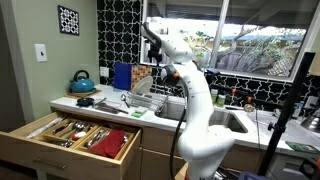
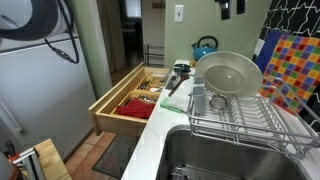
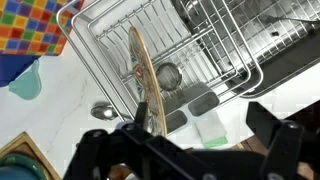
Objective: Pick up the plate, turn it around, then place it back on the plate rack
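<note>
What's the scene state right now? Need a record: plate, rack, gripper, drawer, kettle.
plate: upright in a rack slot, edge-on in the wrist view
plate rack: silver wire, on the counter beside the sink
gripper: open, over the rack, not closed on the plate
drawer: wooden, pulled open, cutlery inside
kettle: teal, on the counter

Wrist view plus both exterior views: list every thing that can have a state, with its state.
plate: standing on edge in the rack, not gripped
plate rack: holds the plate in a slot
gripper: open, over the plate
cutlery drawer: pulled open
teal kettle: upright on the counter
</note>
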You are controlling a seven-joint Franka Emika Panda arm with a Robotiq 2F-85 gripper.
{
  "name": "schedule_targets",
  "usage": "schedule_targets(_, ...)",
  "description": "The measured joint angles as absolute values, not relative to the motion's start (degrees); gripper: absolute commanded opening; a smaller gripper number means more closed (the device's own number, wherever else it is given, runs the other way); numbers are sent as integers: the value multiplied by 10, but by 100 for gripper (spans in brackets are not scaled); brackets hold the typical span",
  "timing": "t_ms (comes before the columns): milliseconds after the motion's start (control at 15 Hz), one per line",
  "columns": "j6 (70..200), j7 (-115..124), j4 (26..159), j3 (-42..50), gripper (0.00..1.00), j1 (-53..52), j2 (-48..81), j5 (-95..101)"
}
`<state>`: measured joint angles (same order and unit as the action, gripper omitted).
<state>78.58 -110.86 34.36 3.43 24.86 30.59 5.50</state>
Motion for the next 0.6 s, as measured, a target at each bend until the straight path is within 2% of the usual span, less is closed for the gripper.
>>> schedule_targets(600, 772, -1093, 353, 26, 100, 242, 292, 47)
